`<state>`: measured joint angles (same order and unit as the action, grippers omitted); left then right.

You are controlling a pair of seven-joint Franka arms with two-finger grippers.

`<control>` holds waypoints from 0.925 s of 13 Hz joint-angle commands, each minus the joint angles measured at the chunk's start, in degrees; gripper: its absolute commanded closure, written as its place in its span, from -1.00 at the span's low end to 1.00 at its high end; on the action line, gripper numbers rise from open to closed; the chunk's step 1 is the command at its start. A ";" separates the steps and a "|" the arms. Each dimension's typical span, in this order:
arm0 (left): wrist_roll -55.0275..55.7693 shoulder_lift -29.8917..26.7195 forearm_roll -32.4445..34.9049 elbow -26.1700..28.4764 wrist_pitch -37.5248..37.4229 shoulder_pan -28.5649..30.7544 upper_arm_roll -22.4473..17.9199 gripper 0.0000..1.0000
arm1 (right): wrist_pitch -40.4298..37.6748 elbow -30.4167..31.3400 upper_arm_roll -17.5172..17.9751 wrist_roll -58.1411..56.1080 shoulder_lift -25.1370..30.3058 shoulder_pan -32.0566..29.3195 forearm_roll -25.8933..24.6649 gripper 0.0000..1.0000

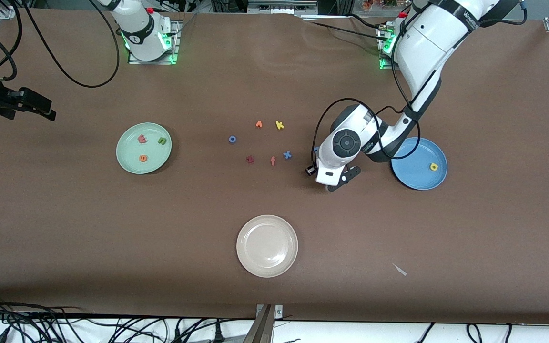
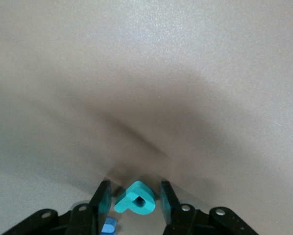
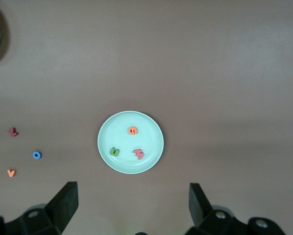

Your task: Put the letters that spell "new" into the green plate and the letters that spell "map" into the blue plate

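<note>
Three foam letters lie in the green plate in the front view, toward the right arm's end of the desk: the pinkish-red "w", the green "n" and the orange "e". The blue plate sits toward the left arm's end and carries only the yellow "a". Between the two plates loose letters are scattered: a blue "o", an orange letter, the yellow "k", the dark red "z", the orange "f" and the blue "x". A cream-white plate stands nearer to the camera than all of these. The left gripper is low over the desk beside the blue plate; from here its fingers cannot be read. The right arm waits high up, its hand at the left edge of this view.

From the left wrist view, the left gripper's fingers stand on either side of the teal "p", close to it though a small gap shows on each side, so no pinch can be confirmed. A light blue piece shows just beside one finger.

From the right wrist view, the right gripper hangs over the green plate with its fingers spread wide and nothing between them.
</note>
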<state>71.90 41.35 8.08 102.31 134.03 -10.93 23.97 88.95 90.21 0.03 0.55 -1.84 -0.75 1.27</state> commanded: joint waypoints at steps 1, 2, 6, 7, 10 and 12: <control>0.35 -0.48 -0.17 0.17 -0.26 -0.58 -0.24 0.14 | 0.79 1.29 0.76 -1.78 1.05 -1.01 -0.39 -1.00; 0.44 -0.48 -0.17 0.17 -0.26 -0.67 -0.24 0.19 | 0.79 1.29 0.85 -1.69 1.22 -1.01 -0.73 -1.00; 0.09 -0.57 -0.17 0.17 -0.26 -0.58 -0.24 0.40 | 2.19 1.90 0.76 -1.69 1.75 -0.92 -1.00 -1.00; 0.09 -0.57 -0.17 0.17 -0.26 -0.58 -0.24 0.40 | 2.80 2.25 0.85 -1.69 1.84 -0.92 -1.00 -1.00; 0.00 -0.75 -0.17 -0.09 -2.01 -0.31 -0.15 0.42 | 5.52 4.45 1.20 -1.69 3.24 -0.92 -1.00 -1.00; 0.00 -0.66 -0.08 -0.09 -2.11 -0.66 -0.24 0.40 | 6.06 4.54 1.20 -1.60 3.16 -0.92 -0.74 -1.00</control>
<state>71.89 41.22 8.08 102.03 133.74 -11.08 24.05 93.46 91.97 0.30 -0.32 -1.09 -0.76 0.99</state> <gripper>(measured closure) 0.705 0.000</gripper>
